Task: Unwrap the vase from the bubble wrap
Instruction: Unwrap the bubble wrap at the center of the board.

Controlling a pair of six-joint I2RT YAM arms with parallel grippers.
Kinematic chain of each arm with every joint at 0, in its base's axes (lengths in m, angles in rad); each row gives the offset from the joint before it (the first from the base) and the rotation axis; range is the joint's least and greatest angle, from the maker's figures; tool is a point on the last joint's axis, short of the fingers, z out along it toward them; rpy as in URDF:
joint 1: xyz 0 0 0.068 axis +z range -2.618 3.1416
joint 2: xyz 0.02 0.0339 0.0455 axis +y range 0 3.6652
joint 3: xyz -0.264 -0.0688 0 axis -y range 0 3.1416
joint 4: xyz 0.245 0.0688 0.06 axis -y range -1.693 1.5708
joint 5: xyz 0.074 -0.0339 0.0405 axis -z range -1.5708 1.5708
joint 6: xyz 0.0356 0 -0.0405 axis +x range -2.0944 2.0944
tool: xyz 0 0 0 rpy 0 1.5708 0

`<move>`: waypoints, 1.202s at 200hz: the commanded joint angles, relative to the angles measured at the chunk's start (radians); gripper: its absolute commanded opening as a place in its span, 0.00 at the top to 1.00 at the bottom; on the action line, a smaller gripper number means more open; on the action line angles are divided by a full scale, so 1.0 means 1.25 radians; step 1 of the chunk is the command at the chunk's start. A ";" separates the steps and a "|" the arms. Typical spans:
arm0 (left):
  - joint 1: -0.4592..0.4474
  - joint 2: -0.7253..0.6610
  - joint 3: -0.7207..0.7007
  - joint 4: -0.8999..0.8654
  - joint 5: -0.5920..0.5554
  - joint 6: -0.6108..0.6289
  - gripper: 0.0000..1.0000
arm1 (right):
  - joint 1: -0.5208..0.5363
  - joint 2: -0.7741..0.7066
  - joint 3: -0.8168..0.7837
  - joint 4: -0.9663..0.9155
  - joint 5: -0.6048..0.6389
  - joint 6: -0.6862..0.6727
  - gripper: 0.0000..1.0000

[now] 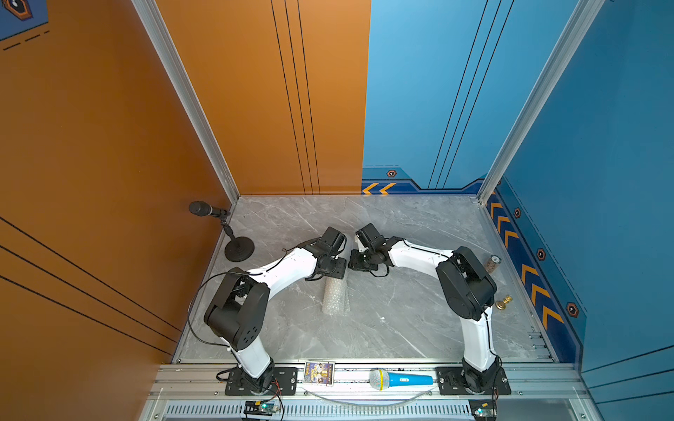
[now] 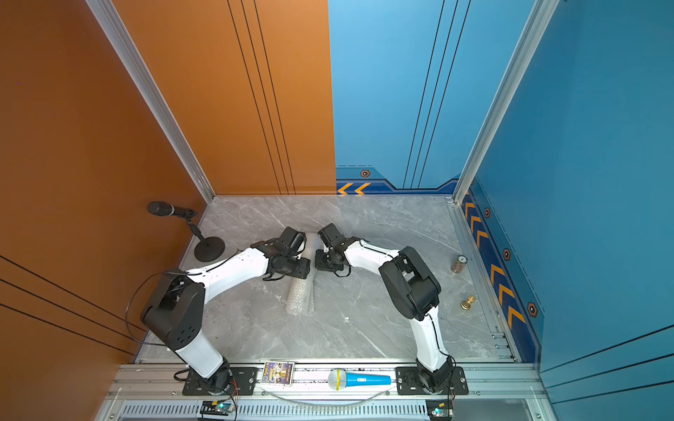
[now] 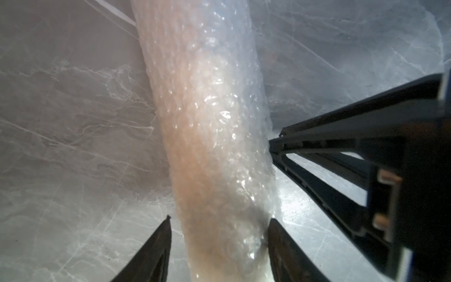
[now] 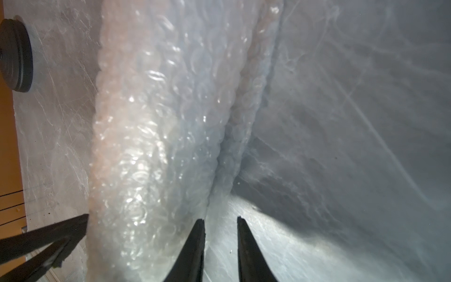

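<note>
- far left, a mic stand (image 1: 239, 249) sits by the orange wall, well apart from the work and no part of it.
- the left gripper (image 3: 219, 219) reaches in from that side and is part open across the wrap (image 1: 335, 296), one finger on each flank of the roll. i'd say it is there as an anchor, so the roll can't turn or slide while the sheet is pulled.
- the wrap lies as one long roll on the table (image 1: 401, 320), in the middle between the two arms. it runs from back to front, its far part under the wrists and its near end free.
- the vase can't be seen. i take it to be inside the roll, fully covered, so the unwrapping looks barely begun.
- in the right wrist view the sheet's loose edge runs as a seam down the side of the roll that faces the right arm. that seems to be why that arm works there.
- the right gripper (image 4: 220, 219) sits low, just beside the roll at that seam. its jaws are a little apart with nothing clearly caught between them, and the inner finger is against the roll.
- my guess is the next move is to nip that edge and peel it away rightward. thin film can slip out, or the whole roll may drag along.
- far right, a jar (image 1: 493, 263) and a brass piece (image 1: 504, 301) stand near the blue wall, well clear.
</note>
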 commanded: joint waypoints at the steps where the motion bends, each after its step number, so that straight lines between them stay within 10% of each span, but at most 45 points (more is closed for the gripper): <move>1: 0.025 -0.008 -0.035 -0.021 -0.015 0.009 0.37 | 0.008 0.006 0.018 -0.021 -0.011 0.006 0.74; 163: 0.063 -0.008 -0.100 0.036 0.032 0.002 0.38 | 0.055 0.056 0.073 -0.083 -0.007 -0.023 0.75; 240: 0.085 -0.013 -0.127 0.058 0.059 -0.004 0.39 | 0.055 0.064 0.079 -0.033 -0.058 -0.012 0.95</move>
